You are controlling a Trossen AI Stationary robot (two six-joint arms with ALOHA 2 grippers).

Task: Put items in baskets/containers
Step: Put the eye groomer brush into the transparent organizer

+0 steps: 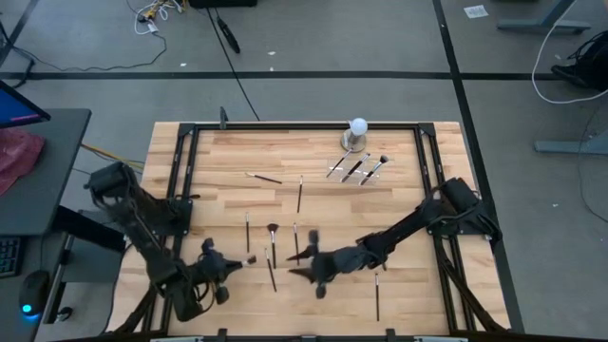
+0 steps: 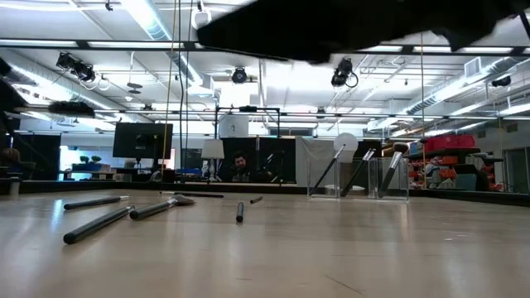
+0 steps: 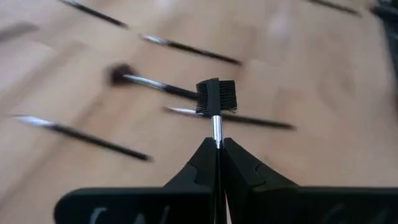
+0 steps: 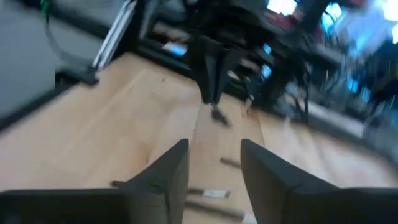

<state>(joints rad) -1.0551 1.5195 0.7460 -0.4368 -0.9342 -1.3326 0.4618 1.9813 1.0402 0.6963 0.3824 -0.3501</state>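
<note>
The clear tray (image 1: 358,168) sits on the tabletop (image 1: 313,204) just in front of the white ball (image 1: 357,126) and holds three brushes (image 1: 355,168) leaning in it. About seven more brushes (image 1: 299,193) lie loose, well apart from the tray toward the tabletop's near edge. No readable writing shows. The left hand (image 3: 217,149) is clamped shut on a comb-headed brush (image 3: 216,99). The right hand (image 4: 214,163), beside the loose brushes, stands open and holds nothing.
</note>
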